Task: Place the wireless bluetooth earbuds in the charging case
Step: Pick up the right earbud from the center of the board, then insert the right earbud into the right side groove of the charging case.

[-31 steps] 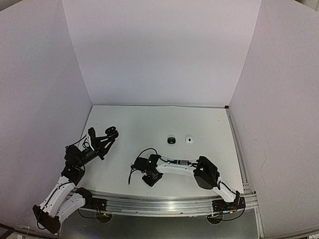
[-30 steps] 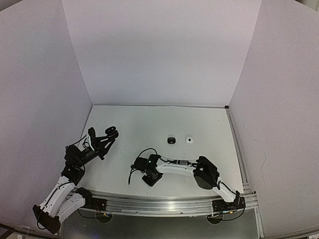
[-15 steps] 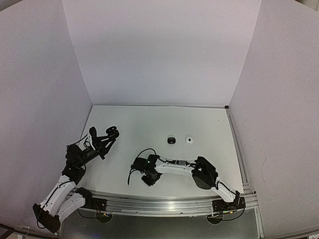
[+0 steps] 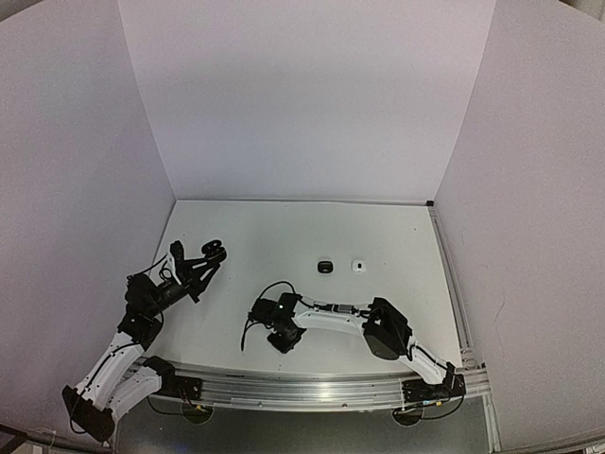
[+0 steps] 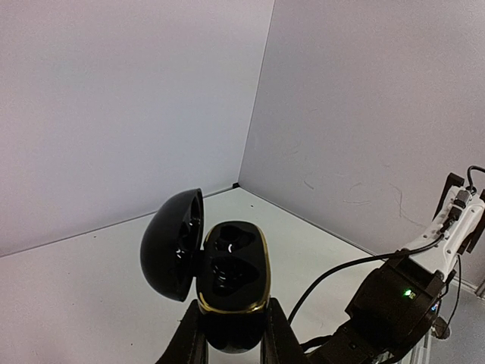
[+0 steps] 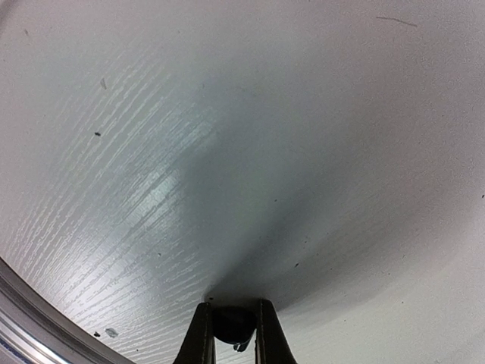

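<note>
Black plastic fills both my grips. My left gripper is clamped on the open case, held up off the table with its lid swung wide. Both wells look bare, though they are dark and I cannot be sure. My right gripper, to the right of the case and nearer my bases, is down at the table with its fingers pinched on a small dark bud.

By my reckoning the task is barely begun — one bud grasped, none seated, and the lift and carry to the case not yet done. Farther right of the case lie a small black piece and a small white piece, near each other; they are too small to tell whether buds or cases.

White table, faint wood grain, a few dark specks — plain pale walls close it on three sides.
</note>
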Available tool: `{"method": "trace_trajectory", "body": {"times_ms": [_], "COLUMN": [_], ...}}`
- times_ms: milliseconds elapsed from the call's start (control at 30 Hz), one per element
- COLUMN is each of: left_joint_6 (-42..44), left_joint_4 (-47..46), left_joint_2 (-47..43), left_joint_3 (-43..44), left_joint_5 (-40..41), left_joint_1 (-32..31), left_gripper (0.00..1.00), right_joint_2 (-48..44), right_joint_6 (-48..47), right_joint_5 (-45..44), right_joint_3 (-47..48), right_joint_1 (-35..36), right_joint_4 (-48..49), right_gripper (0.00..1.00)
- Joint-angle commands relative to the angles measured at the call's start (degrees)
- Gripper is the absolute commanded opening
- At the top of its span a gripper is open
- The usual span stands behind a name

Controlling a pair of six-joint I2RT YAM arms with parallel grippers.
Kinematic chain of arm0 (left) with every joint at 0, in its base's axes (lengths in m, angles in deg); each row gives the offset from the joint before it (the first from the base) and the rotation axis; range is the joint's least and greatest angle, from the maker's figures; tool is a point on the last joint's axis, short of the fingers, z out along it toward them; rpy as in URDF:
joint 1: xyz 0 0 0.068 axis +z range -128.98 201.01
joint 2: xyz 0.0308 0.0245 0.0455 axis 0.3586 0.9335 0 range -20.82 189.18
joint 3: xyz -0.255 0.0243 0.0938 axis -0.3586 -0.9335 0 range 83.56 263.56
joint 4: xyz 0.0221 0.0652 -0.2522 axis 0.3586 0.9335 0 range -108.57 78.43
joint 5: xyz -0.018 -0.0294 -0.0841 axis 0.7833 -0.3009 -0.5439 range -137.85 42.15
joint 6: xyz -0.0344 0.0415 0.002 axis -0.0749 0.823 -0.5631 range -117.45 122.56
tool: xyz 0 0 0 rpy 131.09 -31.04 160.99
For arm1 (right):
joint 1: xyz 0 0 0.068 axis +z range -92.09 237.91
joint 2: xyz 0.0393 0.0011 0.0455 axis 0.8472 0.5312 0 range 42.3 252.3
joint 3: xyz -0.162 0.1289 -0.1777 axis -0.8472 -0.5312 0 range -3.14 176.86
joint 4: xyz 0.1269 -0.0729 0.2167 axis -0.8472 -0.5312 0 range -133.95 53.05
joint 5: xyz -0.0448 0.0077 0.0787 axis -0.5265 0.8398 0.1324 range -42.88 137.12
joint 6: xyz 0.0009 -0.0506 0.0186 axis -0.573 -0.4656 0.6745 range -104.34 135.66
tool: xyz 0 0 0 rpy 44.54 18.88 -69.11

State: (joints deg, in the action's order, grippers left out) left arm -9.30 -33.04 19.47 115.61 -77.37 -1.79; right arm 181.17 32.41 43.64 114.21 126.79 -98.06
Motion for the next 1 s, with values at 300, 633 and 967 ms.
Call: {"method": "trace_trajectory", "body": {"times_ms": [300,633,967], "left_joint_6": [6.6,7.3,15.6], "left_joint_4": [-3.5,-14.9,-21.5], "left_joint_2": [0.6,2.3,2.4], "left_joint_3": [-1.9,-5.7,-9.5], "left_joint_5": [0.4,4.1,6.0], "left_joint_1": [0.3,-0.3,-2.8], "left_gripper": [0.00,0.00,0.00], "right_joint_2": [-18.5,-34.0,-22.5], "right_joint_6": [-1.1,-13.4,-20.9], "right_joint_5": [-17.7,-14.0,1.3], "right_joint_3": [8.9,-8.9,2.1], "right_joint_1": [-3.7,-3.3,-3.6], "right_joint_4": [8.9,56.8,65.3], "right_gripper": [0.00,0.00,0.00]}}
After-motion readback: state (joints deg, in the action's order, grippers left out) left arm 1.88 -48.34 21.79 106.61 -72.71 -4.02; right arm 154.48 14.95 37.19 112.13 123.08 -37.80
